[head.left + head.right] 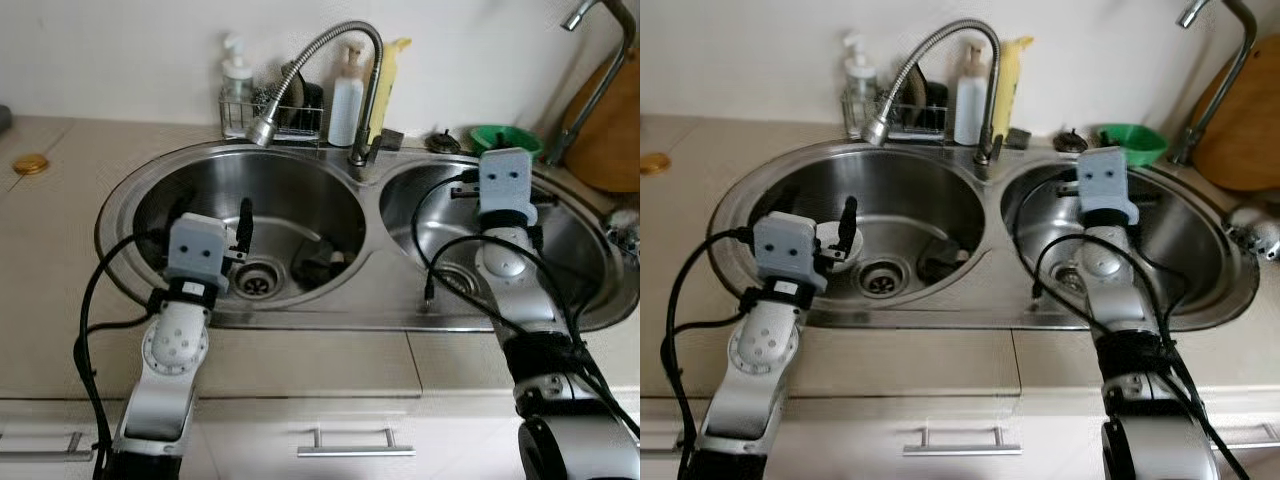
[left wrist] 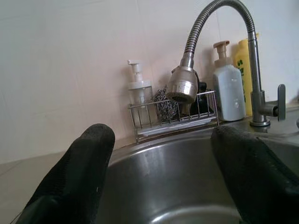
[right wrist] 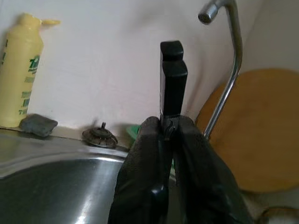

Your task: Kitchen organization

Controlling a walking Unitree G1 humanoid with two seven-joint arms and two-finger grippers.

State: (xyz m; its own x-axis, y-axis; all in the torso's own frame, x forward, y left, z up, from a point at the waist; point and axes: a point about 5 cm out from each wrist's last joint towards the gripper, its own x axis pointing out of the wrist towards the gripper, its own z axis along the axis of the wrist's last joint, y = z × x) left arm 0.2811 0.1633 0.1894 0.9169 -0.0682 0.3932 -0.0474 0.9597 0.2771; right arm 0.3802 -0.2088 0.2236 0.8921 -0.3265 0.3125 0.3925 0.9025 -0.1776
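Note:
A steel double sink (image 1: 370, 290) lies below me. My left gripper (image 2: 159, 135) hangs over the left basin (image 1: 300, 200) with its fingers (image 2: 79, 172) wide apart and nothing between them. A dark object (image 1: 320, 262) lies on that basin's floor beside the drain (image 1: 260, 280). Over the right basin (image 1: 440, 215) my right gripper (image 3: 170, 123) is shut on a thin utensil whose black handle (image 3: 173, 79) sticks up past the fingertips. In the left eye view the right wrist housing (image 1: 505, 185) hides most of that grip.
A flexible faucet (image 1: 330, 45) arches over the left basin, its spray head (image 1: 262, 130) hanging low. Behind it stand a wire rack (image 1: 275, 115), soap bottles (image 1: 345, 100) and a green bowl (image 1: 505, 138). At the far right are a second tap (image 1: 590, 70) and a wooden board (image 1: 612, 130).

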